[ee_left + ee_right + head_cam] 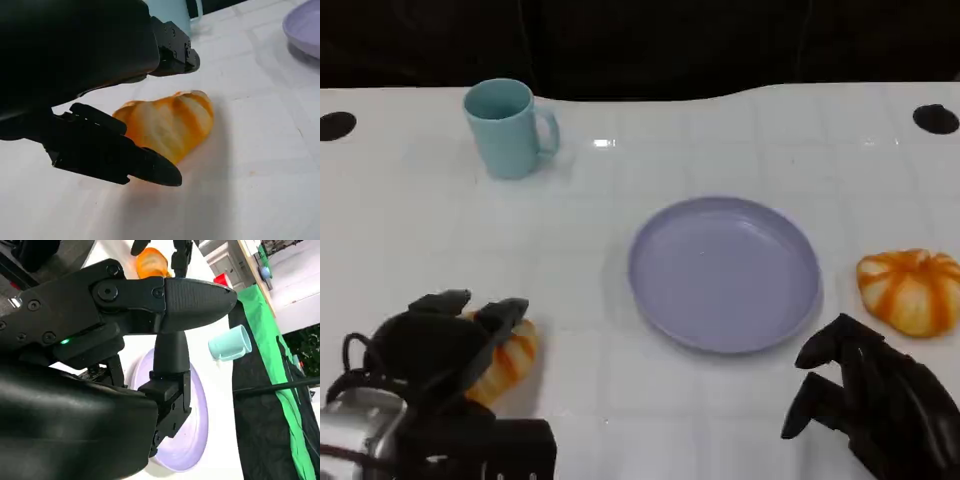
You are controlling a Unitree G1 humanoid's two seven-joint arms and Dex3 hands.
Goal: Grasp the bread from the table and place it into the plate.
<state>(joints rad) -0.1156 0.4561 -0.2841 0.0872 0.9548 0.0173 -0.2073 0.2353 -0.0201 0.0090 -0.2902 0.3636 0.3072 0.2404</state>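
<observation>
While the left hand [445, 345] is hanging low over the near left part of the white bench [620, 260], its fingers [115, 155] are spreading apart around an orange-and-cream bread roll [170, 125] that is lying on the bench directly under and just ahead of them. Seen from the left wrist, one finger is reaching along one side of the roll and another part of the hand is sitting above it; whether any of them is touching the bread I cannot tell, and the roll is resting flat on the surface, not lifted. The lilac plate [724, 272] is sitting well off to the right of that hand, between the two hands, with nothing in it. Just beyond the right hand [865, 395], a second orange roll [910, 290] is lying near the plate's outer rim. The right hand is hovering above the bench with its fingers curled loosely downward and apart, holding nothing. Far ahead of the left hand, a pale blue mug [507, 128] is standing upright, its handle pointing toward the plate's side.
</observation>
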